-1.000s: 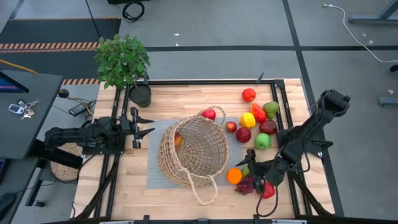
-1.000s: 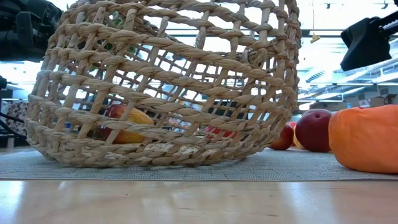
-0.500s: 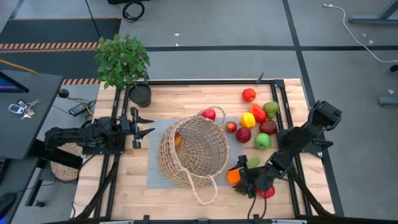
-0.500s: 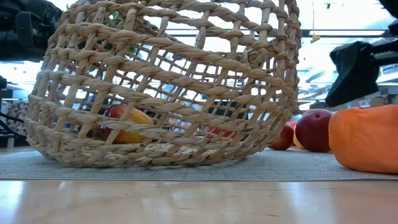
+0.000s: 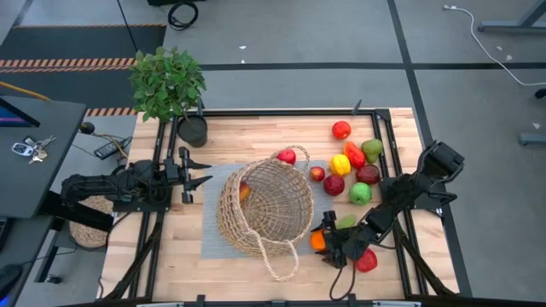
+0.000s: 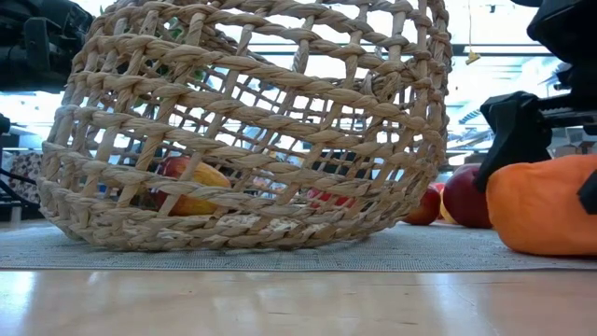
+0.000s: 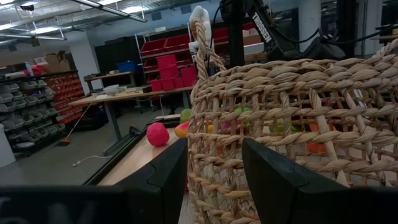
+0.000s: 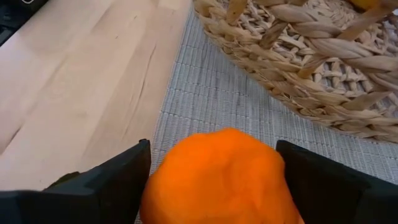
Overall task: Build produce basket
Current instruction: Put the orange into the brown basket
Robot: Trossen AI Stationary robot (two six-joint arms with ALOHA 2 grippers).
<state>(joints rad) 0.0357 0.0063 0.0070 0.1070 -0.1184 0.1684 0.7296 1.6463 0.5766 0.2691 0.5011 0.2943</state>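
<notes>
The right gripper (image 5: 322, 242) is low beside the basket (image 5: 264, 205), its fingers (image 8: 106, 180) spread wide — one on each side of the orange (image 8: 217, 177). The left gripper (image 5: 201, 170) waits on the basket's other side, fingers apart.

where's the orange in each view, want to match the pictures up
High view: orange, just right of the basket, between the right pincer's fingers.
Low view: orange, right edge, on the mat.
Left wrist view: cannot tell; only orange glimpses through the weave.
Right wrist view: orange, bottom centre, between the fingers.
Shared landmark: the basket.
</notes>
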